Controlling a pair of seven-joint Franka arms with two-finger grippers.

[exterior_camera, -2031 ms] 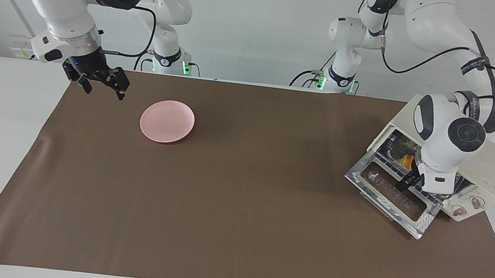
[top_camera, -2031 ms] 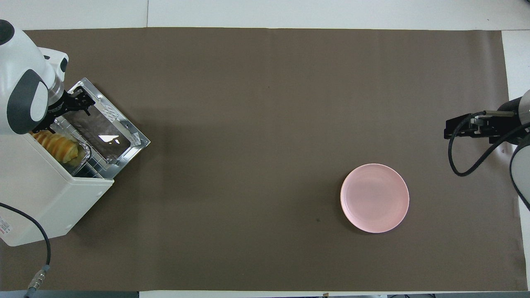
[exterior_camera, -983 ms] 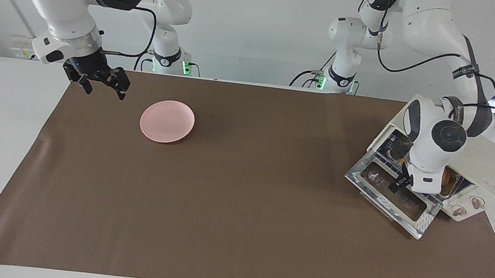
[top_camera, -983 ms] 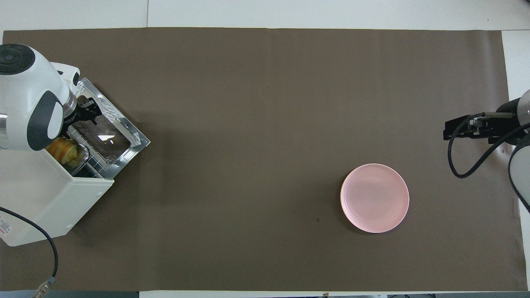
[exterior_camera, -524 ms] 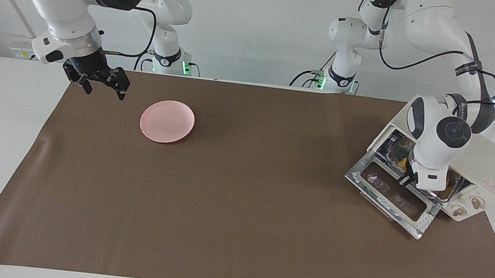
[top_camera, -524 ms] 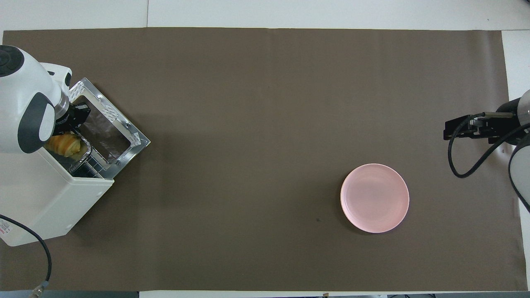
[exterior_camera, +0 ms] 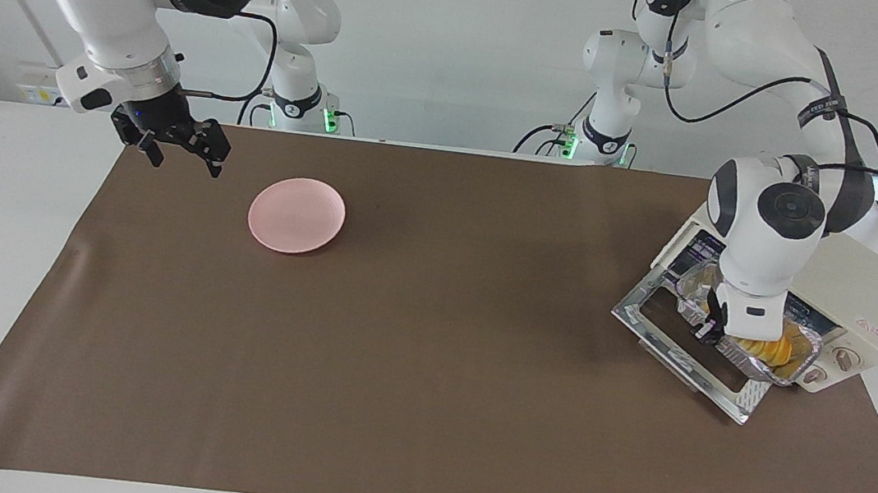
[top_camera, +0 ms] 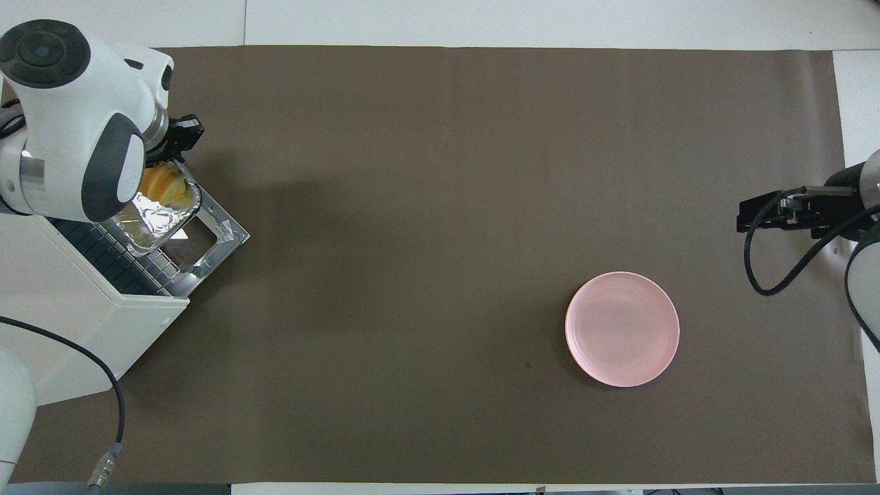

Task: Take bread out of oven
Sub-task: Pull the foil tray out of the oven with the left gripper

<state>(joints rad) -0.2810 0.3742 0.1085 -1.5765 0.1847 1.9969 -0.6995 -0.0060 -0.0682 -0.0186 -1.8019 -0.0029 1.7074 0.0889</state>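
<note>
The cream-white oven [exterior_camera: 856, 286] stands at the left arm's end of the table with its glass door [exterior_camera: 682, 365] folded down flat. It also shows in the overhead view [top_camera: 69, 330]. My left gripper [exterior_camera: 707, 327] is shut on the rim of a silver foil tray [exterior_camera: 752, 363] and holds it out over the open door. The golden bread [exterior_camera: 779, 349] lies in that tray. In the overhead view the tray [top_camera: 155, 214] and the bread [top_camera: 165, 187] are partly hidden under the left gripper [top_camera: 180, 137]. My right gripper [exterior_camera: 184, 160] is open and empty and waits above the mat's edge.
A pink plate [exterior_camera: 296, 214] lies on the brown mat toward the right arm's end, also in the overhead view [top_camera: 622, 328]. The oven's wire rack [top_camera: 117, 265] shows inside the opening. The oven's cable [top_camera: 103, 385] trails off behind it, toward the left arm's end of the table.
My left gripper went into the oven mouth, took hold of the foil tray and drew it with the bread out over the open door. The right arm has not moved.
</note>
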